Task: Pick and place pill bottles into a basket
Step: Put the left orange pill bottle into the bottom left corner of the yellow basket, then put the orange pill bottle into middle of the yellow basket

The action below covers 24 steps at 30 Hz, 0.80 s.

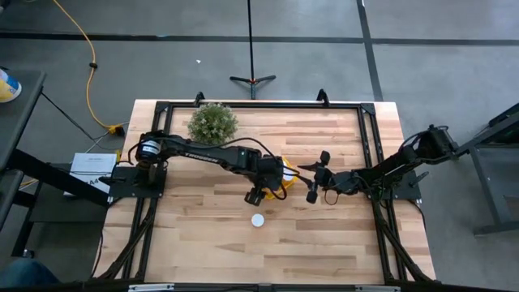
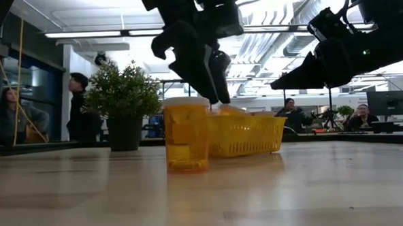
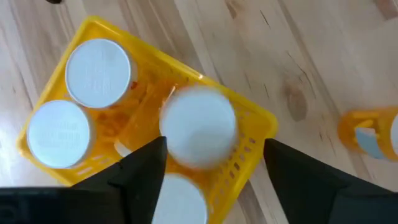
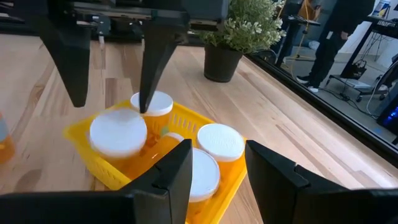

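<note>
The yellow basket point(image 1: 286, 173) point(image 3: 256, 116) stands mid-table and holds several white-capped pill bottles point(image 3: 98, 71) point(image 4: 220, 140). My left gripper point(image 1: 261, 195) point(image 3: 214, 144) hangs open over the basket's near corner, pointing down. One bottle point(image 3: 198, 127) point(image 4: 118, 134), blurred, sits upright below and between its fingers at that corner, with a gap to the finger on one side. Another bottle point(image 1: 258, 220) point(image 2: 187, 135) stands upright on the table nearer the front edge. My right gripper point(image 1: 311, 180) point(image 4: 217, 149) waits open just to the right of the basket, holding nothing.
A potted green plant point(image 1: 212, 123) point(image 2: 122, 96) stands at the table's far left. The black frame rails point(image 1: 369, 154) run along the table's sides. People sit and stand in the room beyond the far edge. Bare wood lies across the front of the table.
</note>
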### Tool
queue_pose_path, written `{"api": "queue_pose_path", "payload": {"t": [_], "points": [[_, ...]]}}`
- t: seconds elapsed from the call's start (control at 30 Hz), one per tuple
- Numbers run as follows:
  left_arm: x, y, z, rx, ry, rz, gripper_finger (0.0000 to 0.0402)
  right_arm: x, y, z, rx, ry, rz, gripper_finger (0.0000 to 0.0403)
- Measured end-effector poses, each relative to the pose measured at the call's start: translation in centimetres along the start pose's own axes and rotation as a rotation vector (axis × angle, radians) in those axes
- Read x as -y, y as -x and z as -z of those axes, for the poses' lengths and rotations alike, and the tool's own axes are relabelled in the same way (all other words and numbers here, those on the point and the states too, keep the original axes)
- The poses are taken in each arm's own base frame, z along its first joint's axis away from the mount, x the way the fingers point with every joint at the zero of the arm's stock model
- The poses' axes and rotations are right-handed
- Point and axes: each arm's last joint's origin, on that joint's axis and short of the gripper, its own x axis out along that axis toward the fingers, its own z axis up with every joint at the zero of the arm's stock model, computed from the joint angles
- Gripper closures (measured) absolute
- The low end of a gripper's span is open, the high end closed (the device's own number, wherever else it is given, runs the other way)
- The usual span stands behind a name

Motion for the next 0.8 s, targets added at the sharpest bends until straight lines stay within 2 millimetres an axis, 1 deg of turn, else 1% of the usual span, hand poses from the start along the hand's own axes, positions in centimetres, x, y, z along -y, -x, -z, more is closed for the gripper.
{"api": "queue_pose_path", "payload": {"t": [0.13,0.27,0.37,0.47,0.53,0.63,0.73,0.8], "points": [[0.0,0.0,0.0,0.0,0.001,-0.001,0.0079,0.0,0.0,0.0,0.0,0.001,0.0,0.0263],[0.1,0.1,0.2,-0.021,0.008,0.006,0.0078,0.0,0.0,0.0,0.0,0.001,0.007,0.0263],[0.2,1.4,0.3,-0.1,0.059,0.009,0.0086,0.0,0.0,0.0,0.002,-0.001,0.012,0.0263],[0.5,3.4,0.4,-0.187,0.189,0.04,0.0099,0.0,0.0,-0.2,0.015,-0.014,0.01,0.0263],[1.2,4.2,0.5,-0.202,0.234,0.062,0.011,0.0,0.0,-0.2,0.016,-0.015,0.007,0.0263],[3.3,5.4,0.7,-0.198,0.242,0.068,0.0128,0.0,0.0,-0.2,0.021,-0.02,0.007,0.0263],[5.2,6.6,1.1,-0.185,0.238,0.031,0.0144,0.0,0.0,-0.5,0.047,-0.035,-0.005,0.0263],[6.2,7.4,1.6,-0.171,0.239,-0.021,0.0154,-0.1,0.0,-0.8,0.07,-0.05,-0.024,0.0263]]}}
